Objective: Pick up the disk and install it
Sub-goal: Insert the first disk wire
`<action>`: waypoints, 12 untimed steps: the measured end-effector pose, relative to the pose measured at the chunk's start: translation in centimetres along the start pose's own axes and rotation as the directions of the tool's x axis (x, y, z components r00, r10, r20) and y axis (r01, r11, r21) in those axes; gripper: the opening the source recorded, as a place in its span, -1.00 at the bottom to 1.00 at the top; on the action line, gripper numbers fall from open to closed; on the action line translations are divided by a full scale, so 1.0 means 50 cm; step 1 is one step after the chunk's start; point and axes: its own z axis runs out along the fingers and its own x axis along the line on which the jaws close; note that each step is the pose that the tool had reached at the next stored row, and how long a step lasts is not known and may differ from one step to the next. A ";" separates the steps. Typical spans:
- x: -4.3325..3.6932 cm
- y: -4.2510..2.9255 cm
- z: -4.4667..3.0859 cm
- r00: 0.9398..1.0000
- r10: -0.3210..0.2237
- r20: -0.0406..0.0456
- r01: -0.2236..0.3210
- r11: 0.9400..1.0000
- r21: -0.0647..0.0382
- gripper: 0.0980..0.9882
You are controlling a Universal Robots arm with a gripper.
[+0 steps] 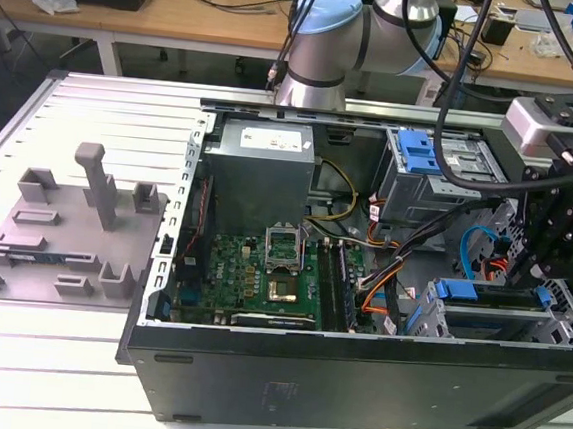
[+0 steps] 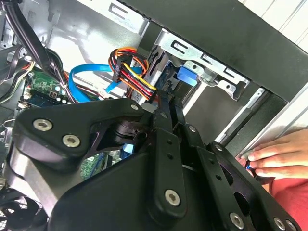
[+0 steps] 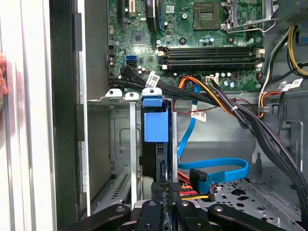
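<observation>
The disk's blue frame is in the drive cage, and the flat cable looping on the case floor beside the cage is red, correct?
Not quite. The flat cable is blue, not red, as the first wrist view shows. The rest stands: the disk, seen by its blue frame, sits in the drive cage, and the cable loops on the case floor beside it.

Open PC case (image 1: 254, 357); motherboard (image 1: 261, 273) inside; grey fixture (image 1: 64, 230) beside.

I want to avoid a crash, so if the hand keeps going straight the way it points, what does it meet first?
Probably the disk, standing in its bay right ahead of the hand. The hand seems already at the disk's near edge, though depth is hard to judge.
</observation>
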 end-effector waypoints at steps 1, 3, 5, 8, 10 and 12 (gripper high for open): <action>0.000 0.000 0.000 1.000 0.000 0.000 0.000 1.000 0.000 -0.84; 0.000 0.000 0.001 1.000 0.000 0.000 0.000 1.000 0.000 -0.84; 0.000 0.000 0.002 1.000 0.000 0.000 0.000 1.000 0.000 -0.84; 0.000 0.000 0.003 1.000 0.000 0.000 0.000 1.000 0.000 -0.84; 0.000 0.000 0.004 1.000 0.000 0.000 0.000 1.000 0.000 -0.84; 0.000 0.000 0.005 1.000 0.000 0.000 0.000 1.000 0.000 -0.84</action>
